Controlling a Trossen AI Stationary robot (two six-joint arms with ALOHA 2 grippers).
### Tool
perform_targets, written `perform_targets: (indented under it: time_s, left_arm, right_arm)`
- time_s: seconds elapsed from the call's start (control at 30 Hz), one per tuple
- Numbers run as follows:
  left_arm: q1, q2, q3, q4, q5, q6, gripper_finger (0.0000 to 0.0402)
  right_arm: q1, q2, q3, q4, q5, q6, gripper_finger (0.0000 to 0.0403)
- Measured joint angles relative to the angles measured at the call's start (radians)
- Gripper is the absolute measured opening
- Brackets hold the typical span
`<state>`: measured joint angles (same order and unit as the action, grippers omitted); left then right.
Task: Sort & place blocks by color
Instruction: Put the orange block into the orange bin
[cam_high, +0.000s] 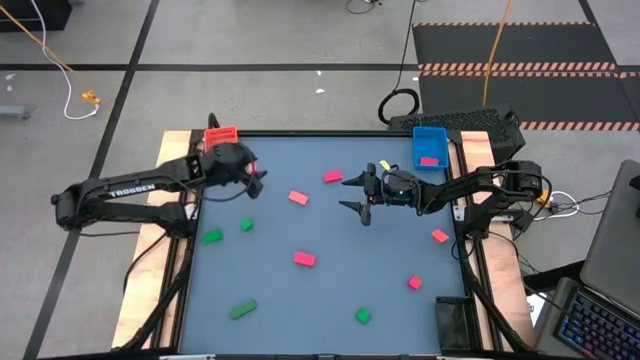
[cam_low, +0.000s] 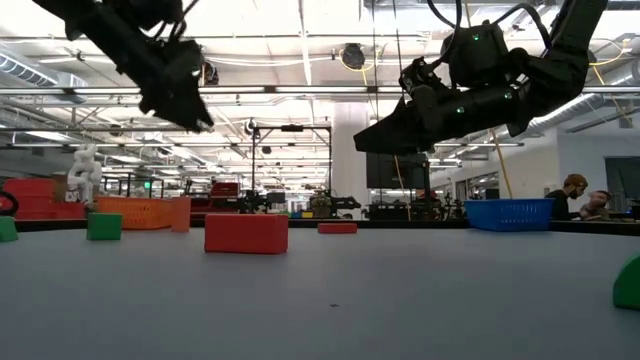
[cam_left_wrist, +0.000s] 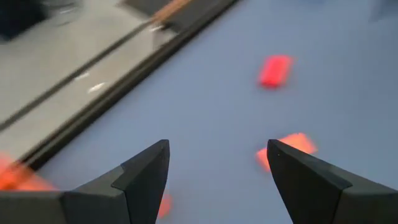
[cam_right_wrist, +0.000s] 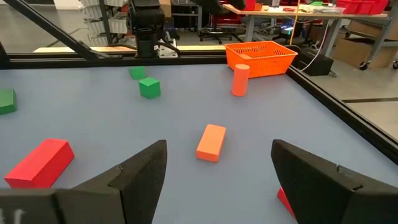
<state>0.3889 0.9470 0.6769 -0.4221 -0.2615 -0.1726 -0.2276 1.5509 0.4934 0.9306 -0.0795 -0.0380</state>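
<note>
- You see a grey-blue table (cam_high: 330, 300) with blocks (cam_high: 304, 259) scattered across it, none held.
- Left gripper (cam_high: 257, 182): above the far-left area, near the red tray (cam_high: 221, 134), fingers spread, empty.
- Right gripper (cam_high: 356, 193): above mid-table, fingers spread, empty.
- Blue tray (cam_high: 430, 146): far-right corner.

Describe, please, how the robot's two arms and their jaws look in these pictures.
Both arms are dark, nearly black, and jointed. The left arm carries white TROSSEN lettering along its link. The right arm has thin cables looped at its base and small green lights near the wrist. Each ends in two dark, wedge-shaped jaws with angular tips, as the wrist views show.
</note>
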Motion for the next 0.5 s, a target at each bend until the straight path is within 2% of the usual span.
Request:
perform_targets:
  time_s: [0.1, 0.27, 0.5]
  left_arm:
    - [0.0, 0.026, 0.0, -0.017, -0.104, -0.014, 0.0271]
    - [0.003, 0.091, 0.0, -0.022, -0.11, 0.052, 0.0271]
    - [0.067, 0.218, 0.0, -0.023, -0.132, 0.024, 0.0271]
  right_arm:
    - [0.0, 0.0, 0.0, 0.0, 0.0, 0.0, 0.0281]
    - [0.0, 0.0, 0.0, 0.0, 0.0, 0.0, 0.0281]
    - [0.0, 0.0, 0.0, 0.0, 0.0, 0.0, 0.0281]
